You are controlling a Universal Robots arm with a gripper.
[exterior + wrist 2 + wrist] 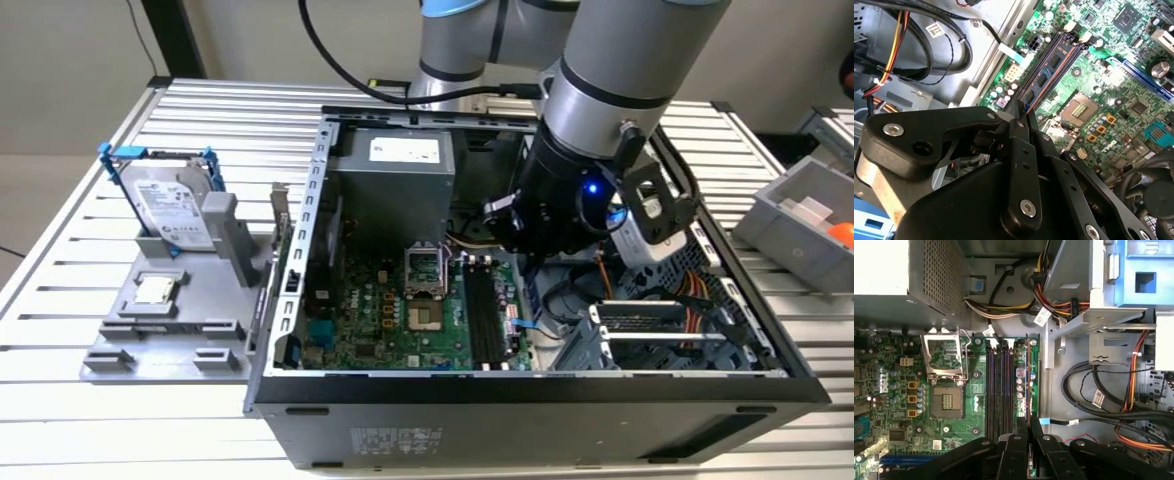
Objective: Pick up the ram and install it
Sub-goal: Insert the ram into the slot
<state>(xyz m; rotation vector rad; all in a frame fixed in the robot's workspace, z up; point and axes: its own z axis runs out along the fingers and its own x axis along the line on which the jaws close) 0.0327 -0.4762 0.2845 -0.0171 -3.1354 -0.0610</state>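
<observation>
My gripper (523,245) hangs inside the open computer case (534,385), above the motherboard (387,320). In both wrist views it is shut on the ram. The ram (1051,67) is a thin greenish-blue stick with dark chips, and it reaches out from the gripper (1021,112) in line with the long dark memory slots (1076,47). In the first wrist view the ram (1028,385) shows edge-on, pinched by the gripper (1029,429), beside the slots (1001,390) on the side towards the board's edge. Whether its lower edge touches a slot I cannot tell.
The open CPU socket (946,402) lies beside the slots. The power supply (400,175) stands at the back of the case and cable bundles (1104,400) fill the drive bay side. Outside, on the exterior view's left, a hard drive (171,205) and a CPU chip (158,290) rest on a grey holder (147,345).
</observation>
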